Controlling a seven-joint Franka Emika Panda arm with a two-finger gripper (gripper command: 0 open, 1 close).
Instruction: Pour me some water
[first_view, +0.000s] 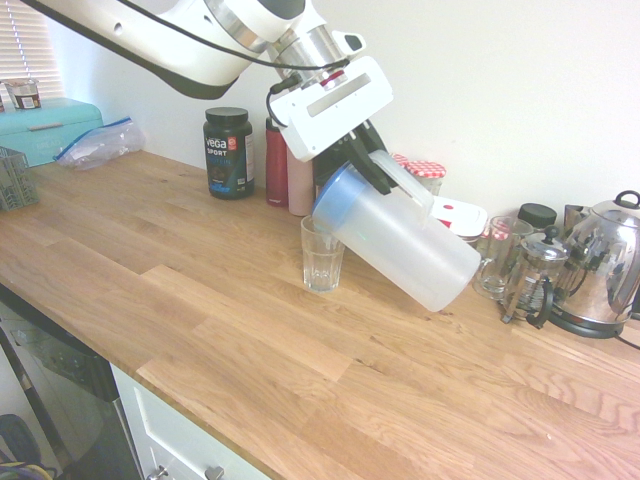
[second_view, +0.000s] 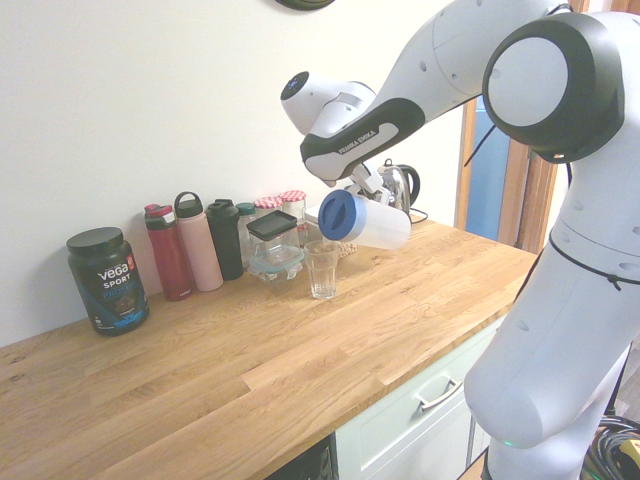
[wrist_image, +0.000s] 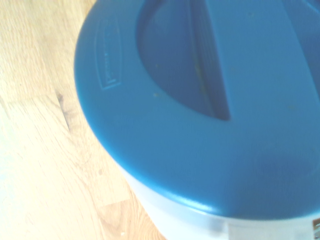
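step: pour | hand (first_view: 372, 165) gripping jug (first_view: 405, 240) handle, tilted over glass (first_view: 322, 255) | advice: tip slowly, spout above rim

So the white arm (second_view: 470, 60) comes in high, from the top left in the first exterior view and from the right in the second, with the big elbow joint up near that camera. The wrist bends over so the gripper (first_view: 368, 160) points down at a slant, roughly halfway between level and straight down. Its dark fingers (first_view: 375, 145) are clamped tight on the handle of a jug (first_view: 405, 240), which hangs tilted from them
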